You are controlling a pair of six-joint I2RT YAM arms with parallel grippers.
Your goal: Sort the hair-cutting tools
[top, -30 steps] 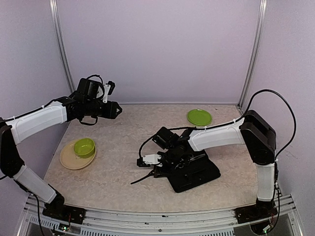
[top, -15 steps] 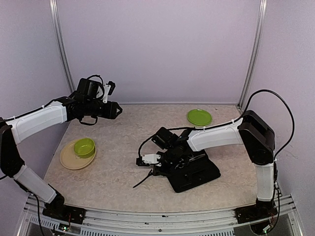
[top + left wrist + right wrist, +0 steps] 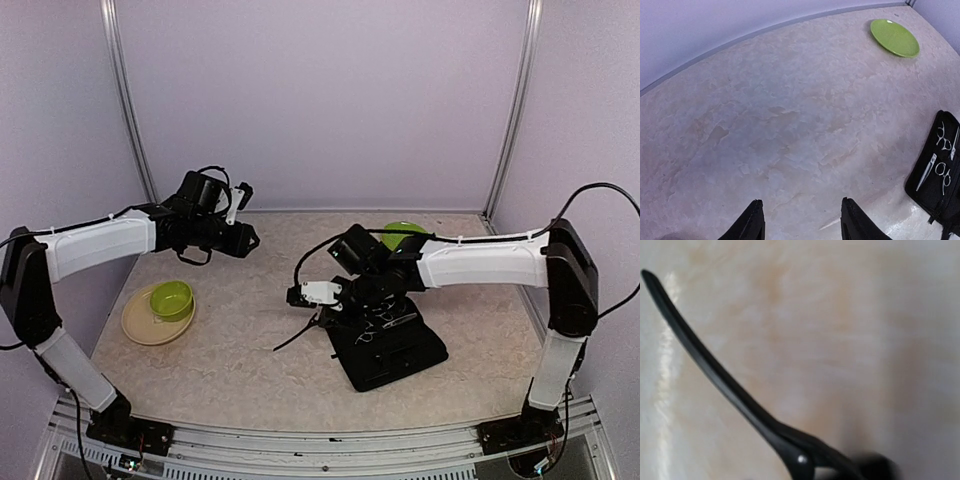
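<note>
My right gripper [image 3: 319, 314] is shut on a thin black hair clip [image 3: 295, 336] and holds it just above the table, left of the black case [image 3: 400, 352]. The clip slants down to the left. It fills the right wrist view as a curved black strip [image 3: 730, 385]; the fingers there are only a dark blur. Two silver scissors [image 3: 385, 322] lie on the case and also show in the left wrist view [image 3: 941, 172]. My left gripper [image 3: 247, 240] hangs open and empty above the back left of the table, its fingertips [image 3: 753, 220] over bare surface.
A green plate [image 3: 895, 37] lies at the back right, half hidden by the right arm in the top view. A green bowl [image 3: 171, 298] sits on a tan plate [image 3: 140, 326] at the left. The case [image 3: 935, 187] lies front right of centre.
My right gripper has closed on the hair clip and lifted it up and back from the table. My left arm has swung to the right, toward the middle.
</note>
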